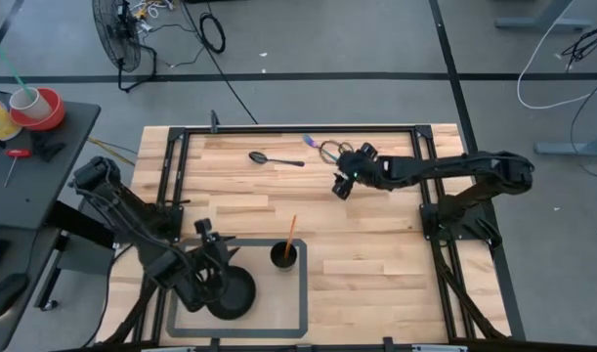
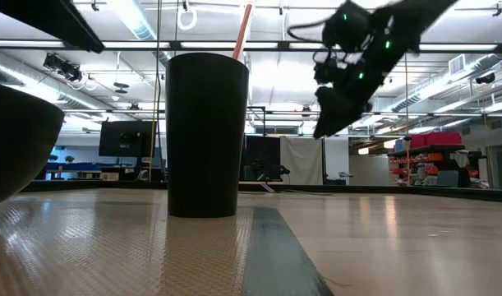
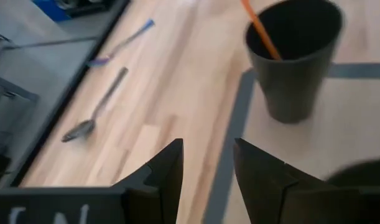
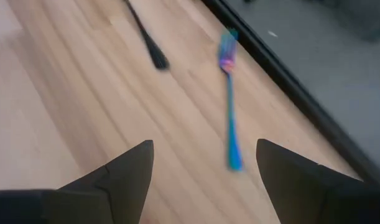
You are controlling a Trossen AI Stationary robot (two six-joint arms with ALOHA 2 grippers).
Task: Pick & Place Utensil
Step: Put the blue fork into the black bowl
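Here the right gripper (image 1: 341, 186), jaws open and empty, hovers in the upper middle of the high view, near the blue fork (image 4: 229, 106) and dark spoon (image 1: 275, 158). At lower left, the left gripper (image 1: 208, 262), also open and empty, sits by the black cup (image 1: 284, 256) holding an orange straw (image 1: 291, 234).

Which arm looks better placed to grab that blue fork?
The right. Its open gripper hovers above the blue fork; the left gripper sits far off beside the black cup.

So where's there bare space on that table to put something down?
The wood right of the black cup and mat is bare. The far edge is crowded: spoon, blue fork, and right gripper hovering. The left gripper and black bowl fill the mat's left.
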